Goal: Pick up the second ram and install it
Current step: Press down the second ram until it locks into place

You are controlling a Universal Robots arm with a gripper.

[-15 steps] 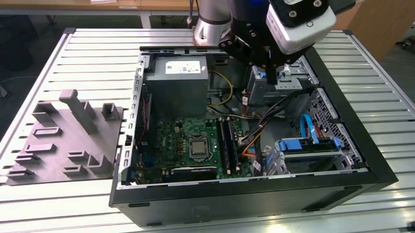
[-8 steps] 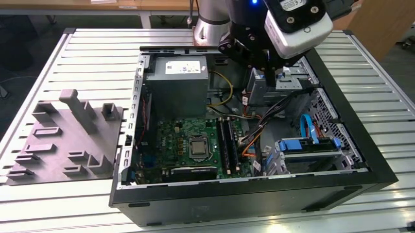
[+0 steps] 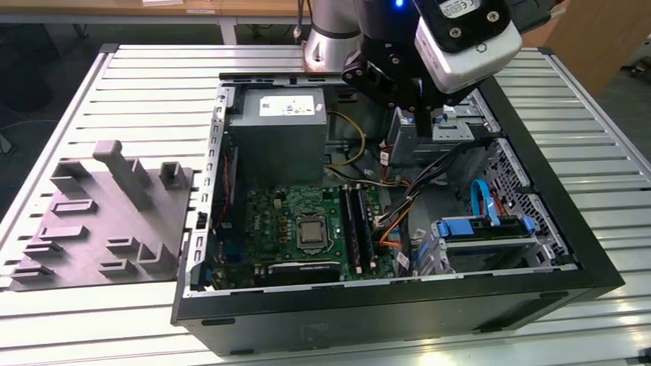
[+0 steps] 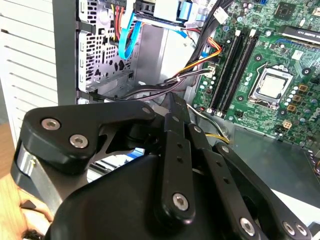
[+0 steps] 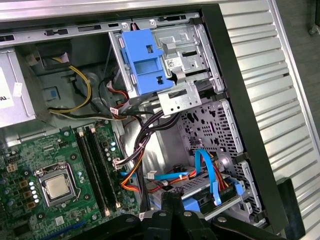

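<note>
ram: can't tell where the stick is. The slots (image 5: 95,172) sit on the board (image 3: 274,217) just beside the cpu (image 3: 308,231), on its side toward the exterior view's right. Both look dark, and I can't say whether either is filled.

The claw (image 4: 173,107) has its fingers drawn together in both wrist views. Nothing is readable between them, though a thin stick pinched edge-on can't be ruled out. It hangs above the case (image 3: 407,309), over the drive cage (image 5: 185,65) at the case's far corner on the exterior view's right. That's well apart from the slots and touching nothing.

The case lies open on the desk (image 3: 152,84), toward the desk's edge on the exterior view's right. A grey fixture (image 3: 91,229) lies just beside it, toward the opposite edge.

My read: standing still, with no stick to be seen in the claw, not over the slots yet. Seating calls for lining up lengthwise with a free slot, end latches open, then a straight press down. The cable bundle (image 5: 142,132) runs just beside the slot ends, so snag risk.
</note>
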